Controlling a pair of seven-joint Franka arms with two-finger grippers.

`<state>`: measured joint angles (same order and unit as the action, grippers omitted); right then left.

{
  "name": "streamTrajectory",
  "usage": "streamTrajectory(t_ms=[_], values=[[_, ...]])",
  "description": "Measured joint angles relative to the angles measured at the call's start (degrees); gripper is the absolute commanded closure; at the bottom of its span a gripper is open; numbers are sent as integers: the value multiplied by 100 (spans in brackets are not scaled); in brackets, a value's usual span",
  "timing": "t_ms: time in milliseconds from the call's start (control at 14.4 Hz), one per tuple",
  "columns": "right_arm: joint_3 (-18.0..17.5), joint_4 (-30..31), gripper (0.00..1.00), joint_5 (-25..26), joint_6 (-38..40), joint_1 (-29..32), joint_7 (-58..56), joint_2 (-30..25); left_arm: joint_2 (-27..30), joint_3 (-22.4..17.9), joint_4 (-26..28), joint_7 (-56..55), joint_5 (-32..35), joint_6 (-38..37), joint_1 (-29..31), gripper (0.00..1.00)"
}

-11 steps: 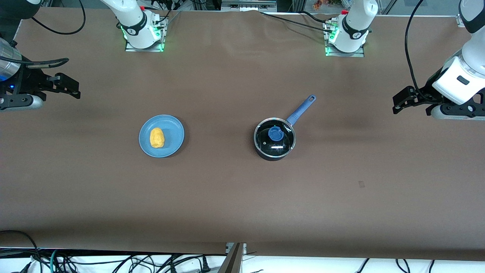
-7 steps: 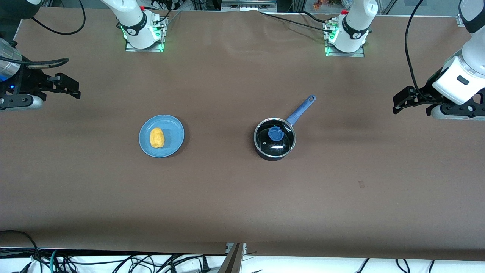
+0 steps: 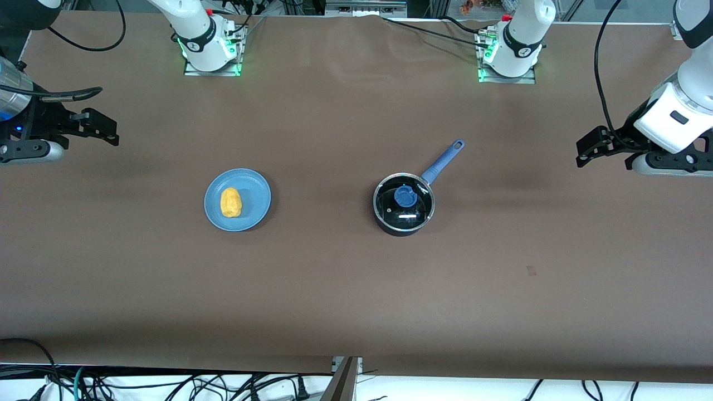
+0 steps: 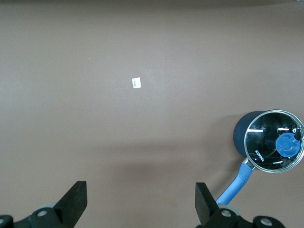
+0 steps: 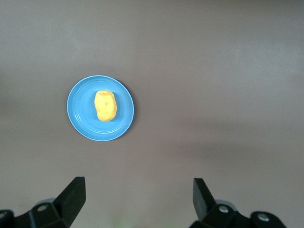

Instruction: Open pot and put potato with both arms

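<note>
The black pot [image 3: 403,207] stands mid-table with its glass lid and blue knob [image 3: 405,196] on and its blue handle [image 3: 443,160] pointing toward the left arm's base. It also shows in the left wrist view [image 4: 270,142]. The yellow potato [image 3: 230,202] lies on a blue plate [image 3: 256,196] toward the right arm's end; both show in the right wrist view, potato [image 5: 105,105] on plate [image 5: 78,111]. My left gripper [image 3: 585,151] is open and empty, up over the table's left-arm end. My right gripper [image 3: 108,129] is open and empty over the right-arm end.
The brown table cloth [image 3: 334,278] is bare around plate and pot. A small white tag [image 4: 136,83] lies on the cloth, also faint in the front view [image 3: 531,270]. Cables hang along the table's near edge [image 3: 223,384].
Nothing has moved.
</note>
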<state>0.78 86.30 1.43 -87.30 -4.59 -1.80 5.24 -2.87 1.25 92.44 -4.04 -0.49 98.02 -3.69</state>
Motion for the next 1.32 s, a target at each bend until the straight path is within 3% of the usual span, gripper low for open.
streamTrajectory(t_ms=[418,1323], values=[[0,0,0,0,0,0,0,6,0,134,-1,-299,0,0,-21,0],[-6,120,0,0,-66,0,0,70,-327,1062,12,-1950,0,251,-47,0]])
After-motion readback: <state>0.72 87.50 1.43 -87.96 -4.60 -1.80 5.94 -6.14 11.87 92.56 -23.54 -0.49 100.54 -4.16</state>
